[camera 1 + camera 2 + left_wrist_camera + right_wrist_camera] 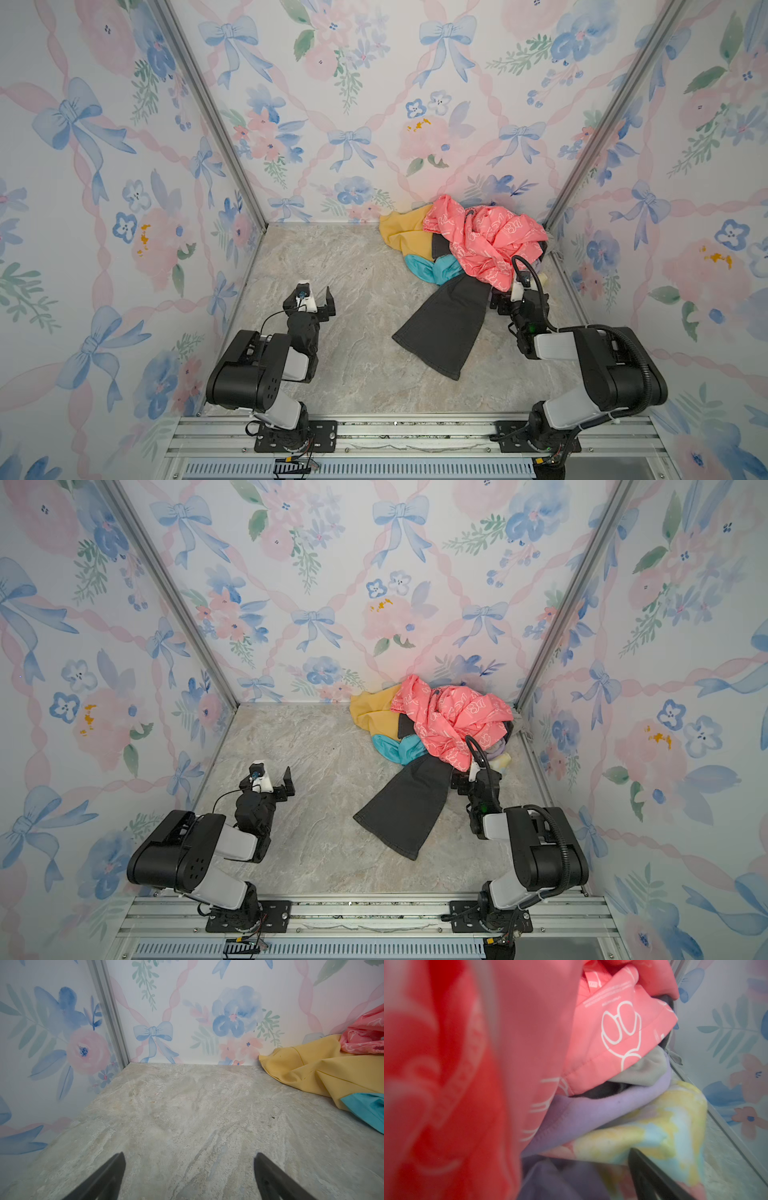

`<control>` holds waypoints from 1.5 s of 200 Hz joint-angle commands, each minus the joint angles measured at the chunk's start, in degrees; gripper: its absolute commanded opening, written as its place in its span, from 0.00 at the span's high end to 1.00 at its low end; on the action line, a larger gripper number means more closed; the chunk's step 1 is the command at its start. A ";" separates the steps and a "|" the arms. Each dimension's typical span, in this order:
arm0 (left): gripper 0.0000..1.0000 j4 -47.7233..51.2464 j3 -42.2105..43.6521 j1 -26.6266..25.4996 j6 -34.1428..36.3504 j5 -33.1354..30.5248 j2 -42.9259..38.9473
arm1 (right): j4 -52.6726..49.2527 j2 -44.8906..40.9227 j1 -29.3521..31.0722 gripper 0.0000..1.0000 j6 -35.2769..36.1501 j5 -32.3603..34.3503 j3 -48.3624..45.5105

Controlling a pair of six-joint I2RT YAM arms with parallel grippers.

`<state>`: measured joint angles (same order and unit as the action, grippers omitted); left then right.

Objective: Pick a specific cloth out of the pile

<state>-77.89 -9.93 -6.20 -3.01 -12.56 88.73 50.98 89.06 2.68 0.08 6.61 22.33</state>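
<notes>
Colours and patterns in the pile of mixed fabric cloths (465, 249) and its surroundings.
The crumpled coral-pink fabric cloth (486, 241) bears a white outline print with small white lettering. The mustard-yellow fabric cloth (405, 235), the teal fabric cloth (419, 266) and the dark grey fabric cloth (444, 328) are plain. In the right wrist view, the thin pale lavender-purple fabric cloth (591, 1113) is plain, and the pale yellow fabric cloth (664, 1132) is blotched with pastel blue, green and pink. The flat stone-look tabletop (332, 257) is marbled beige-grey. The wall panels (353, 83) are white with blue bows, pink ribbons, green sprigs and pink and blue flowers.
</notes>
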 commanded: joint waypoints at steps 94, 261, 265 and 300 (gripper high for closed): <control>0.02 0.32 -1.03 -0.03 0.01 1.19 0.44 | 0.26 -0.37 -0.07 0.03 -0.25 -0.81 0.51; 0.02 2.03 -1.30 -0.92 0.12 -0.63 -0.19 | 1.57 -0.66 0.69 0.03 -0.48 2.84 -0.37; 0.02 2.02 -1.21 -0.92 0.14 -0.78 -0.25 | 1.64 -0.86 0.39 0.03 -0.68 2.44 -0.57; 0.02 1.24 -0.59 -1.19 -0.07 -1.65 -0.70 | 4.63 -1.78 -1.25 0.03 -2.52 1.50 -2.66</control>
<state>-76.18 -10.72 -7.01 -3.01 -13.10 88.73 52.10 88.49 2.22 -0.86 7.51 21.37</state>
